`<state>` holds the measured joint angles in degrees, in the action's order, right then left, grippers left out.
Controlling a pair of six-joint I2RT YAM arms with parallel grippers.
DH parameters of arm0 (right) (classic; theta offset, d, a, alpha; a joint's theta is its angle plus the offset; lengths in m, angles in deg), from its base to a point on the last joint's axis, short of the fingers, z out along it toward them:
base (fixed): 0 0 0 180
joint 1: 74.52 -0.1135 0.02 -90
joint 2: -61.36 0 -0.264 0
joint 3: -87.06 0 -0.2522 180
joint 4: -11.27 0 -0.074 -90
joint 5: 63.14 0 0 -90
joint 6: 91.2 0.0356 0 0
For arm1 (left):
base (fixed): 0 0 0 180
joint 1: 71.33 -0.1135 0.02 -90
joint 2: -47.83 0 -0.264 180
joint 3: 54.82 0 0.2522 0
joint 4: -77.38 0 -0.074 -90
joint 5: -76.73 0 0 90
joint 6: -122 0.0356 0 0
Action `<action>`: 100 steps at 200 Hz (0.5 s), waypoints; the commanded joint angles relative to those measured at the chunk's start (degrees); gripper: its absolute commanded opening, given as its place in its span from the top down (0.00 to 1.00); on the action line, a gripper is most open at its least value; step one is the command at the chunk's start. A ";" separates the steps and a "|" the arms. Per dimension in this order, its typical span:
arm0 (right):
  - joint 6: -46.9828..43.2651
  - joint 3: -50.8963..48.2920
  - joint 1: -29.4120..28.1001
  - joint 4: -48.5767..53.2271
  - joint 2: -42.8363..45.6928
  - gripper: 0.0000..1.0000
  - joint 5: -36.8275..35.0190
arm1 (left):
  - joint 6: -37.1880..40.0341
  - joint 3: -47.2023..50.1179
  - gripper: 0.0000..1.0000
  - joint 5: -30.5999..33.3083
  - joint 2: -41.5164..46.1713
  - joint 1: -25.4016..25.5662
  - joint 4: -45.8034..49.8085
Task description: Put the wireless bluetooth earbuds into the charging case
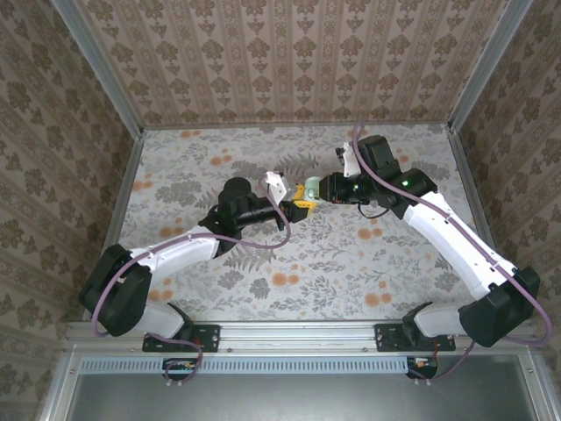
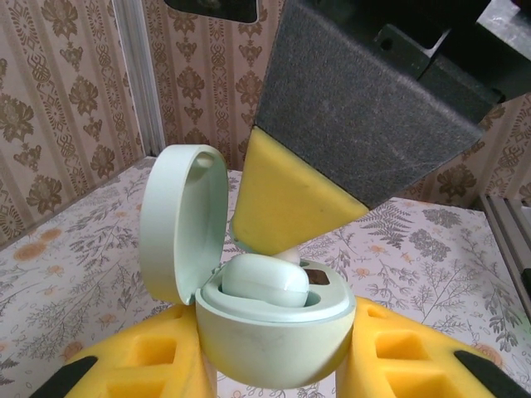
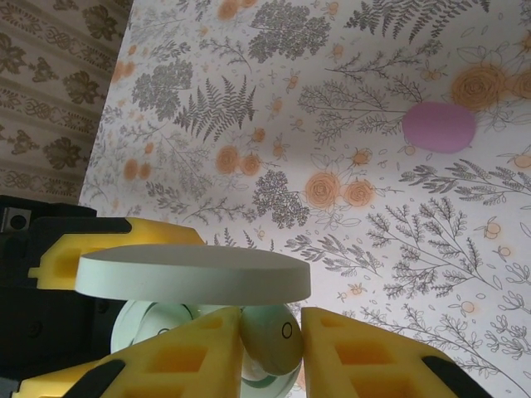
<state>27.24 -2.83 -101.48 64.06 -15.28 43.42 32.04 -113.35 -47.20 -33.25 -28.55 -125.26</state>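
Above the table [image 1: 263,294], L gripper [image 2: 278,369] is clamping the lower shell of the charging case [image 2: 274,332], mint-green here, its lid [image 2: 178,224] standing open. R gripper [image 3: 272,365] is pinching an earbud [image 3: 267,332] and setting it into the case's well. Case looks light, stiff and glossy, prob. slippery. It's best held by the shell's flanks below the rim, w/ hinge left free. Bud is tiny, so a gentle squeeze should do.
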 commanded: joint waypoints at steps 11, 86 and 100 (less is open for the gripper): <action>-1.45 1.24 -0.46 2.50 -0.34 0.74 -2.31 | -0.80 -1.19 0.71 0.19 -0.39 0.43 -3.32; -1.19 1.14 -1.24 1.36 -0.34 0.74 -2.05 | -1.09 -1.41 0.71 0.13 -0.48 0.46 -3.74; -0.70 0.95 -1.34 0.85 -0.35 0.74 -2.58 | -1.18 -1.47 0.71 -0.16 -0.57 0.43 -3.85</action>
<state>26.17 -2.83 -102.11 64.87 -15.30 41.21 31.99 -113.35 -46.70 -33.51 -28.55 -125.39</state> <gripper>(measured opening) 0.259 0.326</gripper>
